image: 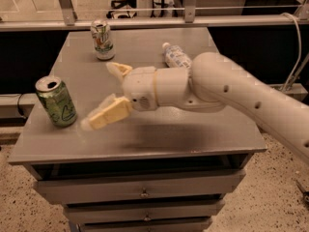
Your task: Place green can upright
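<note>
The green can [56,102] is seen standing upright near the view's left edge of the table [193,134], long axis vertical, silver top up. The jaws are held spread open, gripping nothing, over the table just right of the can and apart from it, their opening turned toward it. The placing is judged done; a withdrawal to the right, away from the can, is called for so that it is not knocked over

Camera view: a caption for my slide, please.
Green can stands upright on the table; open gripper hovers beside it.
</note>
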Controlling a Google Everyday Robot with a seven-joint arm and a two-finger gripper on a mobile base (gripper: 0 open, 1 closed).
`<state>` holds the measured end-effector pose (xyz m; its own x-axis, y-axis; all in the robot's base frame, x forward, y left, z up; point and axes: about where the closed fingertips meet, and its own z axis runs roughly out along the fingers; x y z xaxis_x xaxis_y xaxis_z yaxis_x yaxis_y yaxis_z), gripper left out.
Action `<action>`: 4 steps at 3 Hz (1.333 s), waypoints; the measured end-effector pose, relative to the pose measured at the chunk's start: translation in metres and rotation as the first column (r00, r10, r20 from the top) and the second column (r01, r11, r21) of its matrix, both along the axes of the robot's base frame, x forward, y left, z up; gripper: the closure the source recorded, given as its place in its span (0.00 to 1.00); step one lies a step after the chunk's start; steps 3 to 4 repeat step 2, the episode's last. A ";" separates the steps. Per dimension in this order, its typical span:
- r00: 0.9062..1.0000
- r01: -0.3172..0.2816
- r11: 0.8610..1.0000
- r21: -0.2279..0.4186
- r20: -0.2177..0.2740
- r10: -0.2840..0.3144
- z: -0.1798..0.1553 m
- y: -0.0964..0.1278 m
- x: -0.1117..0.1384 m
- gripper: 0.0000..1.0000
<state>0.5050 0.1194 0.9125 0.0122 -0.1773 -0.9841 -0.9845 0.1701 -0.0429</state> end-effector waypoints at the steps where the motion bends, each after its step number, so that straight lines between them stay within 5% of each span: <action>1: 1.000 0.024 0.994 -0.108 -0.005 -0.025 -0.001 -0.060 -0.017 0.00; 4: 1.000 0.006 0.994 -0.108 -0.009 -0.008 -0.002 -0.056 -0.022 0.00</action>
